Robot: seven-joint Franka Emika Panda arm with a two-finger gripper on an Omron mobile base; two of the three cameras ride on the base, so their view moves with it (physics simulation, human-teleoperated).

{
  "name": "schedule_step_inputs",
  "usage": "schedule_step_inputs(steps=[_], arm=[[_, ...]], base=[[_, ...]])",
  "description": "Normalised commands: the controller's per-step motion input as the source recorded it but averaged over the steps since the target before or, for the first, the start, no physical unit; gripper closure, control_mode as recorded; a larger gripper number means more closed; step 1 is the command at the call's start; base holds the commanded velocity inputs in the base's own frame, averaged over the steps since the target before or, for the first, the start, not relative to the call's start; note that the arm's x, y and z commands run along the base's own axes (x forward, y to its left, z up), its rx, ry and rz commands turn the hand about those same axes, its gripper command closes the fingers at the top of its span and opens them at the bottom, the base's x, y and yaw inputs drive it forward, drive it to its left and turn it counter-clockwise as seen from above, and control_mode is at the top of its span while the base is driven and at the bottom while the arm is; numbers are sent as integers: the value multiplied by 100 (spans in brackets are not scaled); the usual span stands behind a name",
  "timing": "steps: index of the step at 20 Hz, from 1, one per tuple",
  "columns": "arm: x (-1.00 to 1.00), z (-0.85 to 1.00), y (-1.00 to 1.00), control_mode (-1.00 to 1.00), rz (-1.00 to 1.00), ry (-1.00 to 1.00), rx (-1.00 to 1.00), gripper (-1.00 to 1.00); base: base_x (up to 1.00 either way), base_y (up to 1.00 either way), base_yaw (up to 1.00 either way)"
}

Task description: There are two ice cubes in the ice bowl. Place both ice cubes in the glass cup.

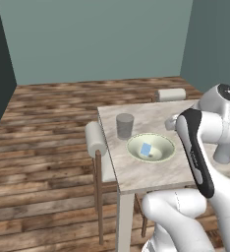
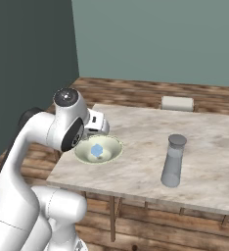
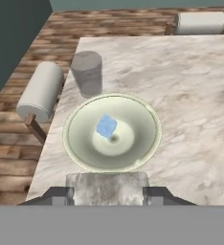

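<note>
Your gripper [image 3: 108, 194] hangs with its jaws spread and empty at the bottom of the hand view, the blue ice cube [image 3: 106, 127] sits mid-frame in the ice bowl [image 3: 147, 115], and a slanted pinch could squirt it short of the glass cup [image 3: 87, 72] at upper left.

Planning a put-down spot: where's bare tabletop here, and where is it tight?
Free: the marble table between the ice bowl and the capped bottle, and the stretch behind them. Crowded: the left edge, where the glass cup sits close behind the bowl.
</note>
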Motion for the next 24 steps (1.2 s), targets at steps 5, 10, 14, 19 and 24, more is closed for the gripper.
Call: schedule_step_inputs(steps=[5, 10, 14, 19, 24], arm=[[-23, -9, 6, 100, 0, 2, 0, 100], [0, 0, 0, 100, 0, 0, 0, 100], [0, 0, 0, 100, 0, 0, 0, 100], [0, 0, 0, 100, 0, 0, 0, 100], [0, 0, 0, 100, 0, 0, 0, 100]], base=[[-52, 24, 0], [-46, 82, -1], [3, 100, -15], [37, 100, -24], [68, 100, -33]])
